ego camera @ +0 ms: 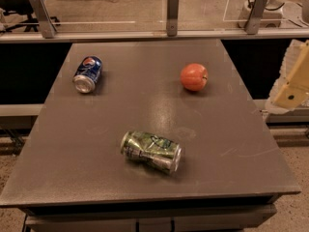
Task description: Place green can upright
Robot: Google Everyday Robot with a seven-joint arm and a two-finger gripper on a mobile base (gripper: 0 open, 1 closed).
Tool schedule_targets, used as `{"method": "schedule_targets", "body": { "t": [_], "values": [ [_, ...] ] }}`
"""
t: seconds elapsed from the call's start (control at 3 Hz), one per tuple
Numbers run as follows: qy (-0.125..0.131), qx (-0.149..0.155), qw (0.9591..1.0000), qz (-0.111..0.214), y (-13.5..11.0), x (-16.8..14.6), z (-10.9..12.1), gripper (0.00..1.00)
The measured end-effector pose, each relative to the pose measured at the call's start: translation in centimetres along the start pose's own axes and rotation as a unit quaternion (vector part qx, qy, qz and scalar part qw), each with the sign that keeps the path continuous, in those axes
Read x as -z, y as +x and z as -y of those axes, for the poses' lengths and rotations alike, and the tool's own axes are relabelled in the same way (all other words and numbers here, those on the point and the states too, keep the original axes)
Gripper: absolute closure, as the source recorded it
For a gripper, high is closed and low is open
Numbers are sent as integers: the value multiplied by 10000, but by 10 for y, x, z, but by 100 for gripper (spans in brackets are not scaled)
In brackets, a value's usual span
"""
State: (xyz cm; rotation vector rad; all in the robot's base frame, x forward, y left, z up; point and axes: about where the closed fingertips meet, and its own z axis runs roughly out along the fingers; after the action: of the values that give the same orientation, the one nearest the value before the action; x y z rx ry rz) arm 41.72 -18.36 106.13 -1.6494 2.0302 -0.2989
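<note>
**Green can on its side, reach not yet begun**

A wide, dark grey, matte table top fills most of the view. Behind it runs a metal rail with clear panels on upright posts.

At the right edge of the view, beyond the table's side and above its level, hangs the cream and yellow gripper. Only part of it shows. Whether it is wide or narrow cannot be told, and nothing can be seen in its hold.

Well to the left of the gripper and nearer the camera, the dented aluminium green can with the mottled green and white label lies on its side. One silver end points left and the other points right and toward the front edge. Far off to the gripper's left, at about its own depth, a blue Pepsi can also lies on its side. Between that can and the gripper, a round red-orange apple sits closest to it.

As I judge it, the task stands at its start: the approach. The next move calls for carrying the gripper left and down over the table, lining it across the can's narrow, crushed waist, closing on it, then tipping it onto one silver end. The dent may make the grasp uneven and the can prone to roll.

The arm is held off to the side, tilted, clear of everything on the table.
</note>
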Motion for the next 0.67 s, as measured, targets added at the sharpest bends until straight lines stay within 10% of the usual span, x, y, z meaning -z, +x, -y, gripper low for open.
{"method": "schedule_targets", "body": {
  "t": [0.67],
  "values": [
    [-105,-101,9998,-134,-15,-18,-6,0]
  ]
}}
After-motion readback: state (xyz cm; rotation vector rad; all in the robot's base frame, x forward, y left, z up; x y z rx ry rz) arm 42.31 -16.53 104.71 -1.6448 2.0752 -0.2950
